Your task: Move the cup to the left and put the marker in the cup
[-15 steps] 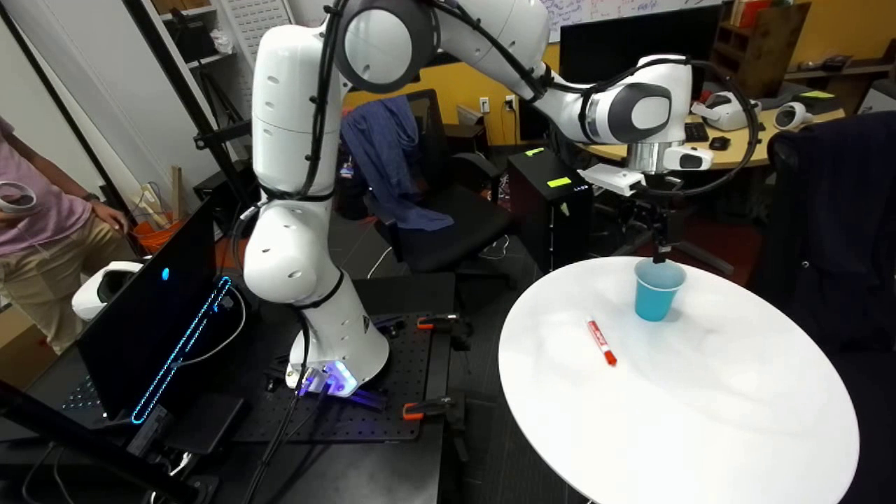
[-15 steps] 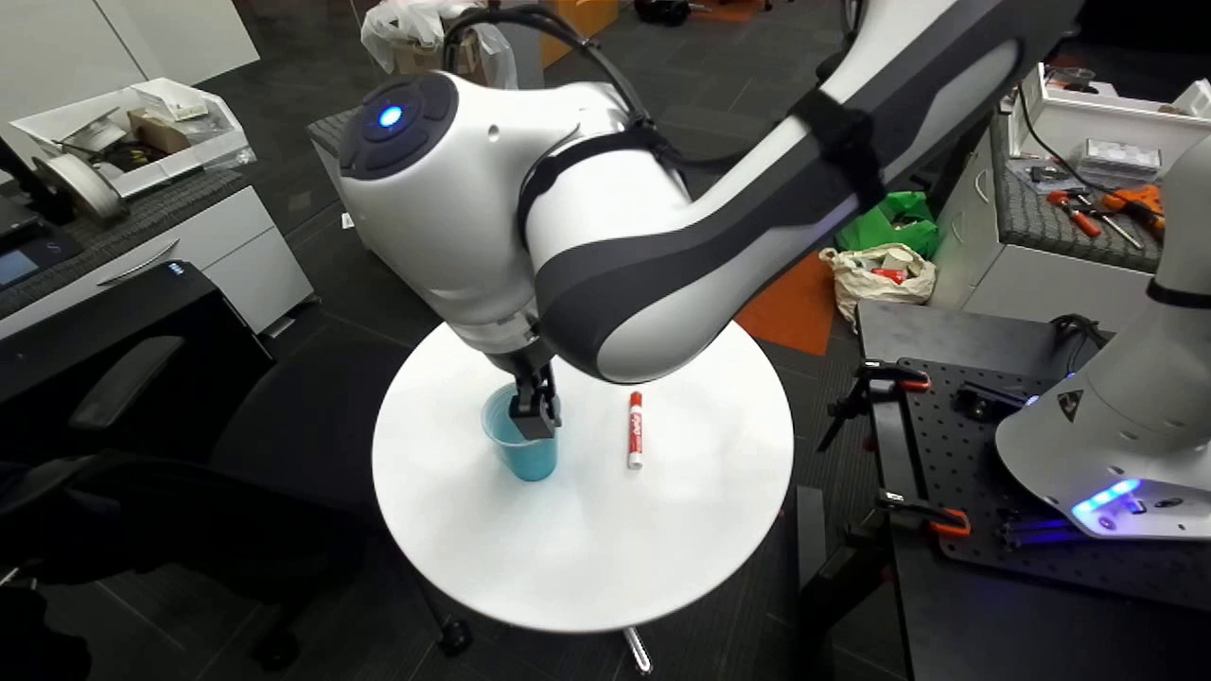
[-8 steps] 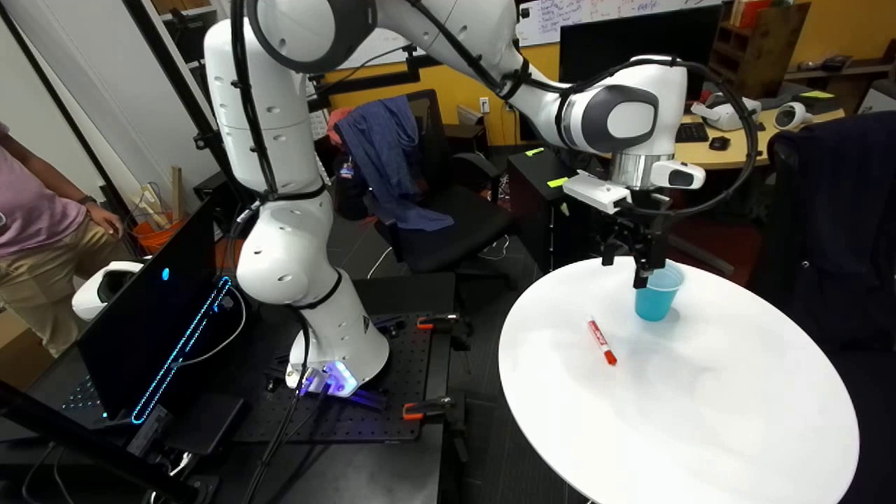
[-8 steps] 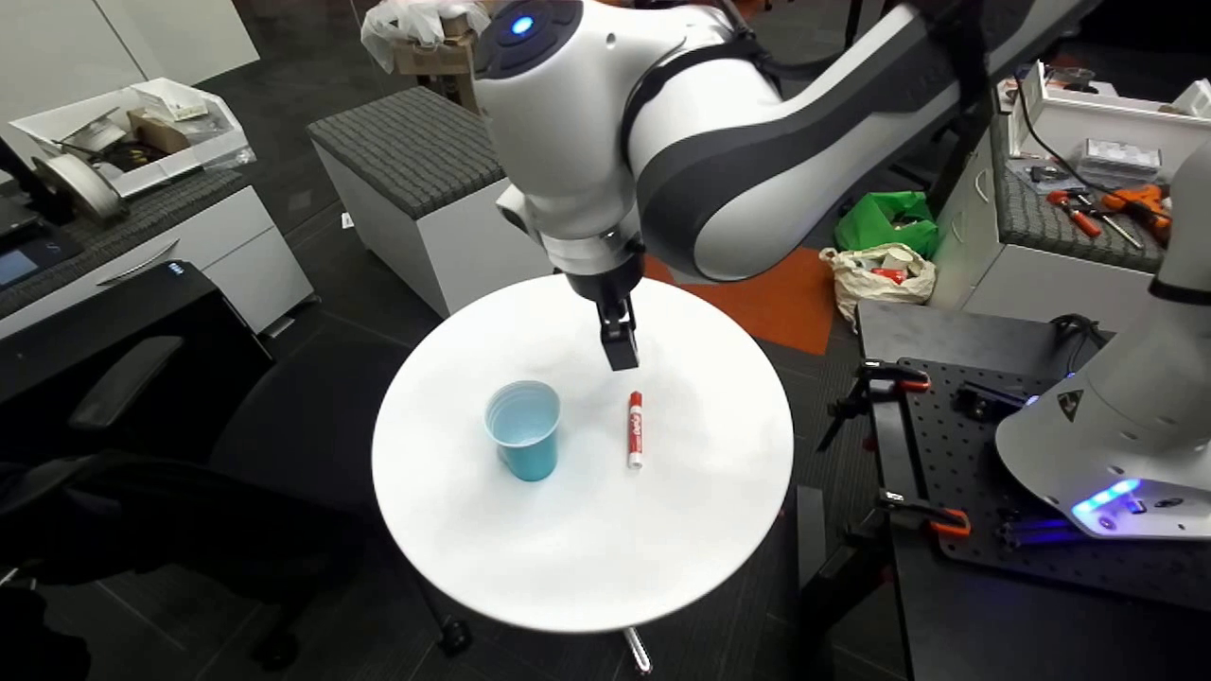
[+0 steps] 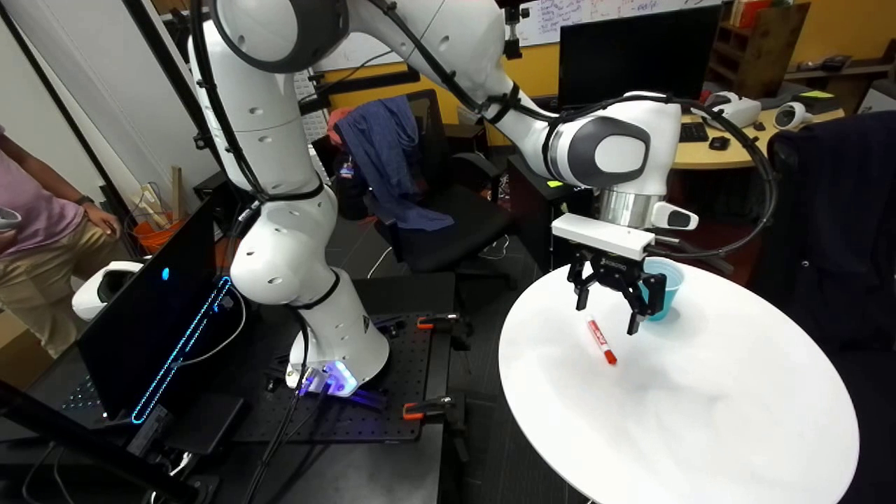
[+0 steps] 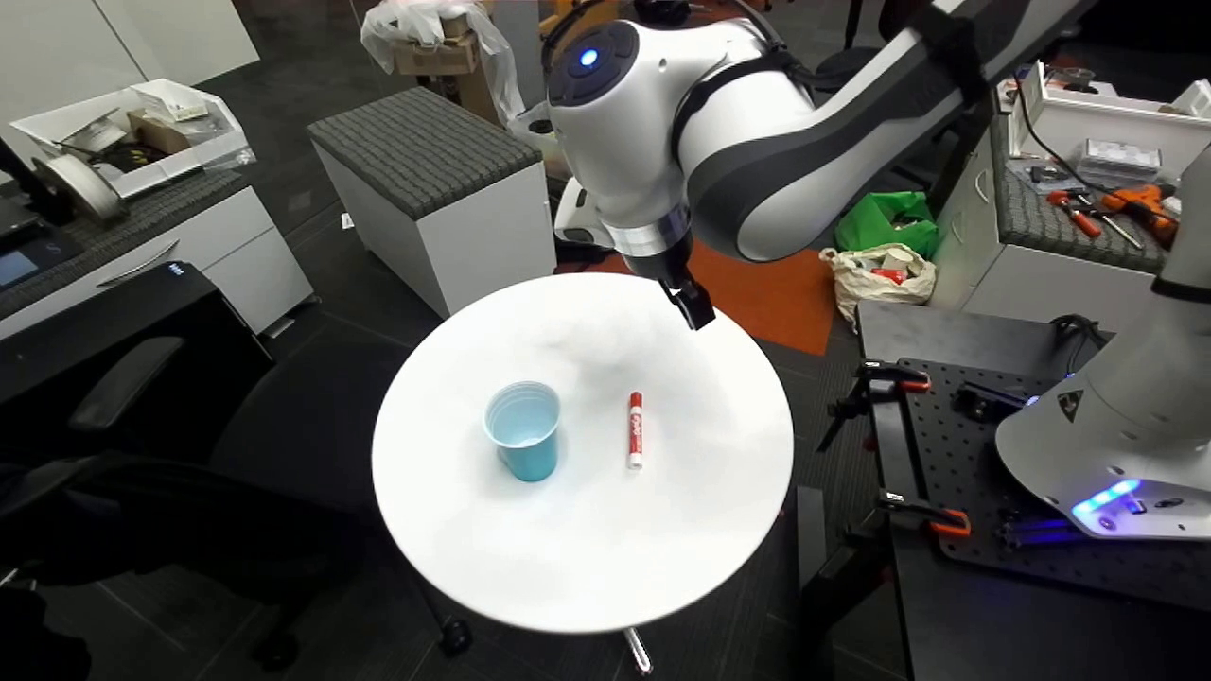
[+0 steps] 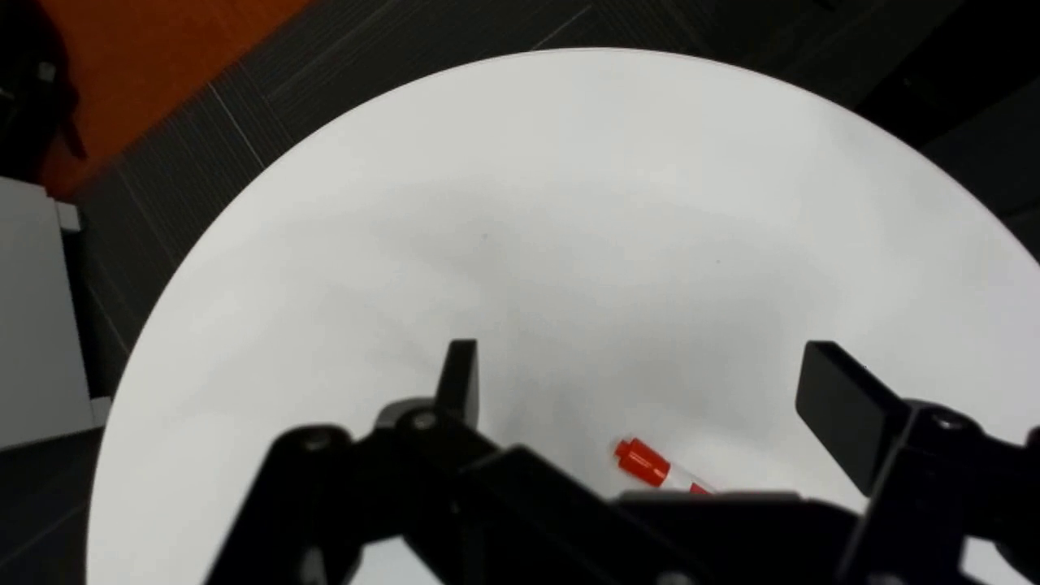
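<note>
In an exterior view: gripper point(image 5: 609, 316) above round white table point(image 5: 728, 420), tips down, jaws spread wide, nothing held; light-blue cup point(image 5: 670, 282) upright near the table's far edge, its left side partly covered from sight by one of the gripper's fingers point(image 5: 654, 294); red marker point(image 5: 602, 343) lying flat between the cup and the table's left edge, red end toward the near edge, whitish end toward the far left part of the edge

In an exterior view: cup point(image 6: 525, 430) upright, mouth up, nearer the table's left edge than its right; marker point(image 6: 635, 430) lying to the right of the cup, apart from it, red end toward the far edge, whitish end toward the near edge; gripper point(image 6: 697, 317) seen against the far right part of the table's edge, well apart from the cup; gap between jaws cannot be told from here; white arm base point(image 6: 1116, 445) on a black bench point(image 6: 927, 336), two clamps point(image 6: 946, 518) on the bench's left edge

Wrist view: fingers point(image 7: 845, 410) far apart, bare table between the tips; marker's red end shows low between them, most of the rest hidden by the gripper's body; table's edge curves across the top, dark floor point(image 7: 366, 61) and an orange patch point(image 7: 146, 49) beyond it
</note>
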